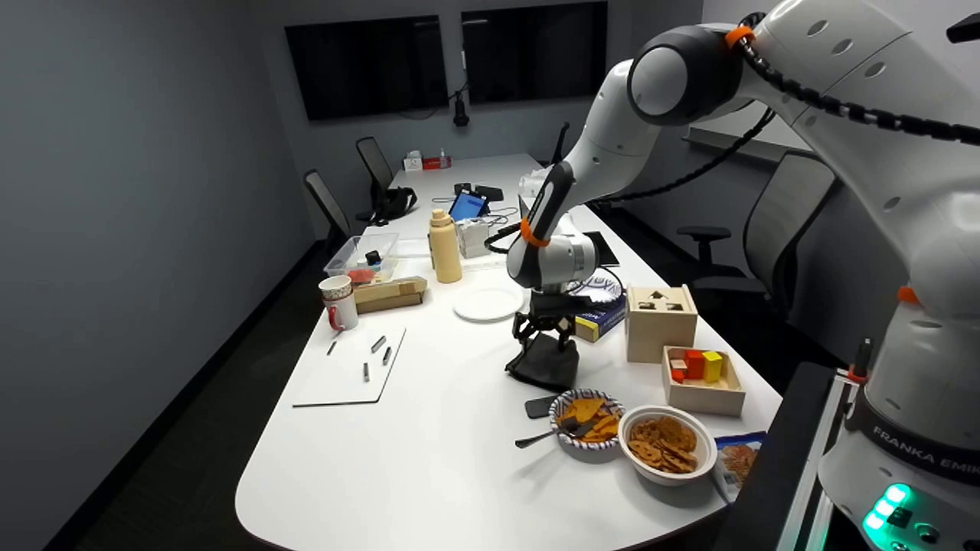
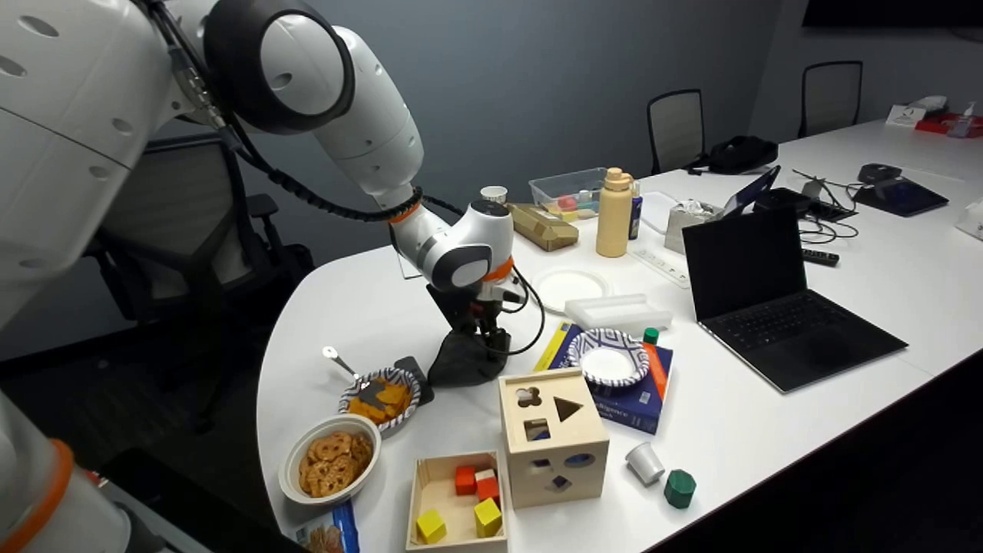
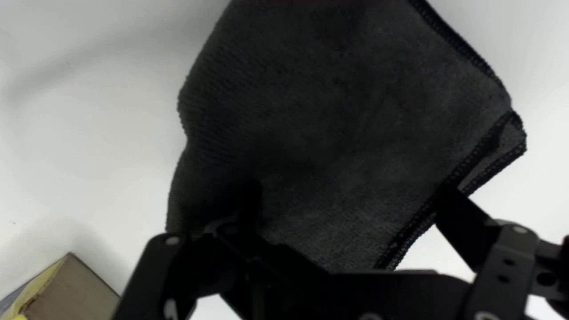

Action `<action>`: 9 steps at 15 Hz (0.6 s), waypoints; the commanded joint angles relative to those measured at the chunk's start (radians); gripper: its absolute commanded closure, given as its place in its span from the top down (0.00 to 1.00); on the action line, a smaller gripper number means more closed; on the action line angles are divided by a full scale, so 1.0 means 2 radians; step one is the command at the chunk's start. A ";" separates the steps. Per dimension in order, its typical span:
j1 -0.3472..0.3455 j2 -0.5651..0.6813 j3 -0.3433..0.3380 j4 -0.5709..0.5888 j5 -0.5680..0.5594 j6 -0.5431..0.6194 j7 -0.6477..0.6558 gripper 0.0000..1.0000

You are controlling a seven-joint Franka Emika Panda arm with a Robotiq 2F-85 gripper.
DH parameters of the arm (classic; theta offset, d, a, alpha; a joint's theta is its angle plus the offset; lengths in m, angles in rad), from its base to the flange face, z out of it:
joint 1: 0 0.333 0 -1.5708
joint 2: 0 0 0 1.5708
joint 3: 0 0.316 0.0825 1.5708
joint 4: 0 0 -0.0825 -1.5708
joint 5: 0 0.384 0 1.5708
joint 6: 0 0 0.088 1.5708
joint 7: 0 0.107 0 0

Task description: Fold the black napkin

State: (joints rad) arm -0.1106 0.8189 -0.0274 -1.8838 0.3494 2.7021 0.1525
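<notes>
Plainly, the black napkin (image 1: 547, 367) rests on the white bench (image 1: 367, 467), jaws spread apart over it; whether they touch it, I cannot tell. Around it in an exterior view: at two o'clock, a blue book (image 1: 609, 317), lettering too small to read; toward eight, bare room out to a rounded edge; between three and four, the robot base (image 1: 919, 449), marked “FRANKA EMIK”, then cut off; at twelve, a black screen (image 1: 536, 55) on the grey wall (image 1: 452, 53).

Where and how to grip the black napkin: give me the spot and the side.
Probably best to pinch the black napkin by its stitched corner at right in the wrist view, with the hand coming down from above, astride the edge. Two hems lie close together there, suggesting a loose layer, and bare table beyond should leave room.
</notes>
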 commanded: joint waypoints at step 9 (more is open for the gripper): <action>0.050 -0.138 -0.033 -0.138 -0.037 0.026 0.048 1.00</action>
State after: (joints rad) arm -0.0537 0.6710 -0.0717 -2.0167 0.3154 2.7253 0.2027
